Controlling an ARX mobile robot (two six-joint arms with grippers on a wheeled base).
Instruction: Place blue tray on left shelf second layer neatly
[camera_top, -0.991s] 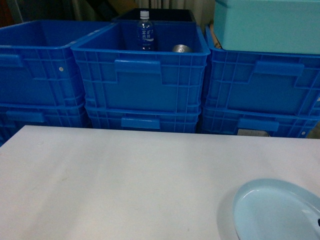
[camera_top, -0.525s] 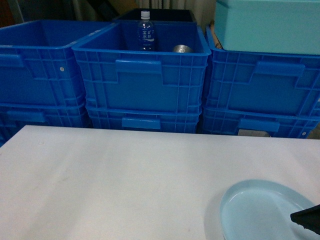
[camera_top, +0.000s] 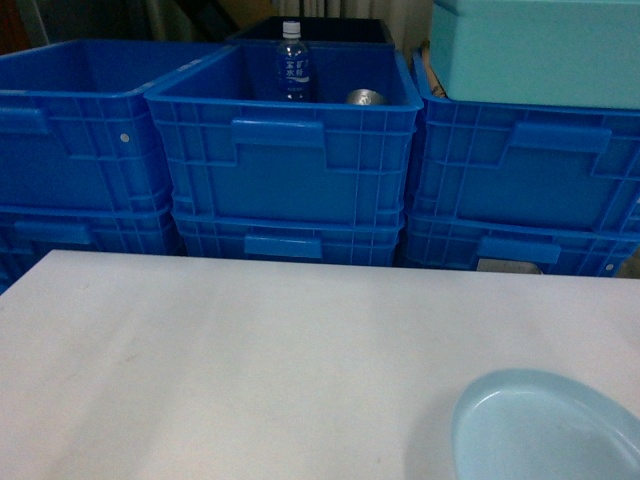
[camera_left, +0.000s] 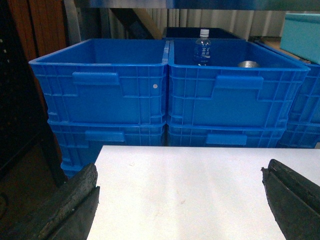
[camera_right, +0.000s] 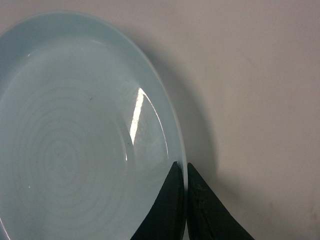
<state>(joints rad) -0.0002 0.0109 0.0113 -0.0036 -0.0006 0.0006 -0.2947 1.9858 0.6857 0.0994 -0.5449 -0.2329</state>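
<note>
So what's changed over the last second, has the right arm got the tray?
The blue tray has shifted a little towards the table's near edge. The right gripper is now pinched on its rim. The left gripper hangs open; crates, bottle and white table are unchanged.

The white table is seen in the foreground of the head view, with the blue tray located over its near right corner. The tray's rim is clamped between the fingers of the right gripper, one finger inside the rim and one outside. Behind the table, stacked crates are ranged side by side. A water bottle and a can are held in the upper middle crate, the can to the right. A large box is set upon the right-hand stack.
</note>
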